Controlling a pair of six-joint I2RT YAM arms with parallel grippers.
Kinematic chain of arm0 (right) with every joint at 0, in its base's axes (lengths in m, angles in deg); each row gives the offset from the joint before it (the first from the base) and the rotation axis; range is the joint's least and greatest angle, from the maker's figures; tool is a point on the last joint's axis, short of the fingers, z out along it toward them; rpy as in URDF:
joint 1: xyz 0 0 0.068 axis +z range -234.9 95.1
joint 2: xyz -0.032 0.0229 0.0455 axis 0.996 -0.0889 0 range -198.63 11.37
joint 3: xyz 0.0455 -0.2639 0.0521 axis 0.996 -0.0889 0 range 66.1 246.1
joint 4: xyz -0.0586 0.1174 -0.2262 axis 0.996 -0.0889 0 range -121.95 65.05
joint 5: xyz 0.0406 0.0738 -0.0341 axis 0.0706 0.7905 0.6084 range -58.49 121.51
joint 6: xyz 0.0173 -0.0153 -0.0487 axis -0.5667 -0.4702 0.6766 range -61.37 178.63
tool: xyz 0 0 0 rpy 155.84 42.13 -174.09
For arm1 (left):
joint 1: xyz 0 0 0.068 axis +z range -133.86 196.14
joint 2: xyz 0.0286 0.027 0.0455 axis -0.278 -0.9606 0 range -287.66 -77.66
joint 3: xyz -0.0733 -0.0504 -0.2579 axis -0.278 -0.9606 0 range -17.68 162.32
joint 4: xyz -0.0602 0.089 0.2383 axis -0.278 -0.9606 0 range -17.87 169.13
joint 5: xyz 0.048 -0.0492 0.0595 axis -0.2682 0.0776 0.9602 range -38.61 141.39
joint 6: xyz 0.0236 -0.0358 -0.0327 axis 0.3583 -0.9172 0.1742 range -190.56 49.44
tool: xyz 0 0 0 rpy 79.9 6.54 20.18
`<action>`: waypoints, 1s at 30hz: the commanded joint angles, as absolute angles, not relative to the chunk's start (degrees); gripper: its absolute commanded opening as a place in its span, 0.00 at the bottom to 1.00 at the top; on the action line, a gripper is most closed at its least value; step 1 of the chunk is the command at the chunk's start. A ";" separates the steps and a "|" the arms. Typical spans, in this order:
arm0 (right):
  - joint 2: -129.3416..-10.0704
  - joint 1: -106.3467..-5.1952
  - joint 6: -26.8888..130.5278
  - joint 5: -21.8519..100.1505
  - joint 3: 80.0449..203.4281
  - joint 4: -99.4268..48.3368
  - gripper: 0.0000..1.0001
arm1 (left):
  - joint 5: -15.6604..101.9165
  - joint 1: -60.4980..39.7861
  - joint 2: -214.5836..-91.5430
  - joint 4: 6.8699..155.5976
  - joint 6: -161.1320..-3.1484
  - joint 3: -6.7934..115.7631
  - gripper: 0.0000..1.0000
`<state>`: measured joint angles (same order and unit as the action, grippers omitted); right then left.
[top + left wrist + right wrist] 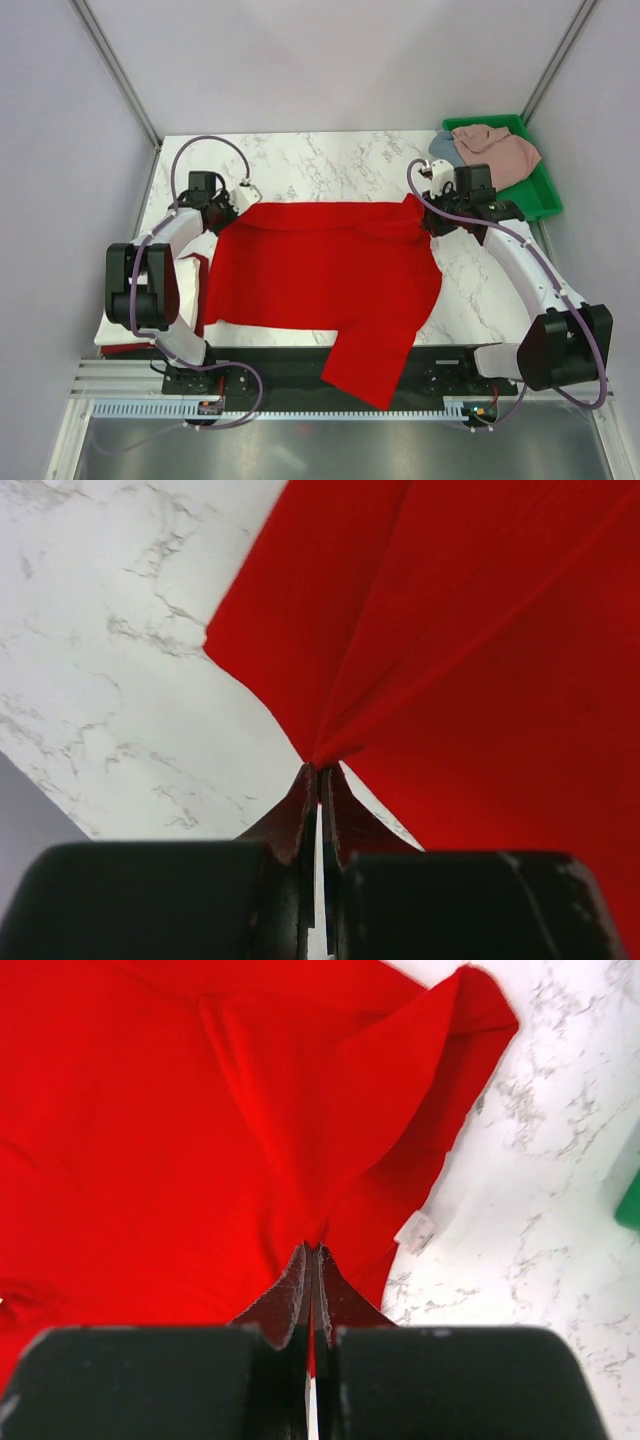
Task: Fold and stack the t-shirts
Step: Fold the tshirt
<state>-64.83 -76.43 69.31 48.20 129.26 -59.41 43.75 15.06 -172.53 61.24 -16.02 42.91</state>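
Left gripper and right gripper are both pinched shut on the red t-shirt, at its 10 and 2 o'clock corners. I'd guess that's to stretch the edge flat for folding. It's spread mid-table.

Brightly, evenly lit from overhead; soft, faint shadows. Sharp in the top view; blurred along both wrist views' lower edges. Oversaturated on the red t-shirt.

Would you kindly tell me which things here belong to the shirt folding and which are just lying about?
Job: red shirt, held by left claw and right claw; pink shirt; grey-blue shirt.
Lying about: green tray, marble table.
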 commanded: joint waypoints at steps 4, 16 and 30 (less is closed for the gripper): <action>-61.66 -76.11 68.48 54.09 125.43 -64.31 0.17 | 44.62 16.05 -170.73 59.80 -14.21 39.80 0.02; -78.05 -79.27 70.33 46.62 146.16 -63.27 0.34 | 41.99 18.34 -175.81 49.18 -32.05 62.53 0.68; -105.60 -82.87 69.27 52.52 167.08 -63.53 0.35 | 35.92 20.89 -200.17 33.52 -47.87 86.19 0.61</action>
<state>-105.07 -81.87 69.79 51.10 162.00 -63.93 38.99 19.74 -198.27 37.42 -41.15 81.32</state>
